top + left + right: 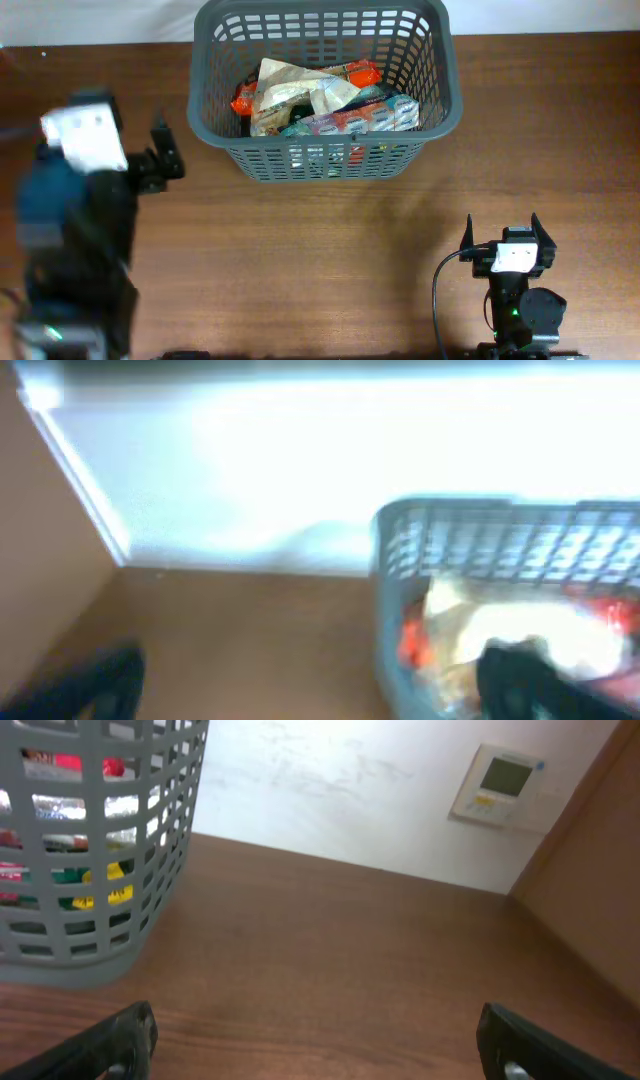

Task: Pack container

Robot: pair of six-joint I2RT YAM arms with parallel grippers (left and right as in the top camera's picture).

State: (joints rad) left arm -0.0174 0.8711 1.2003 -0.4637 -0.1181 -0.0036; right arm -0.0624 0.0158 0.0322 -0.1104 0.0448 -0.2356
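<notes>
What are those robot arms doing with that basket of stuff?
Two robot arms are packing the grey basket at the back of the wooden table. Several crinkly snack packets lie inside it already. Right now neither arm holds anything. The left gripper, blurry in the pictures, is beside the basket's left side with its fingers apart. The right gripper is open too, down near the front of the table, well away from the basket.

A brown wooden table (pixel 330 250) meets a white wall (pixel 330 790) bearing a thermostat panel (pixel 497 785).
</notes>
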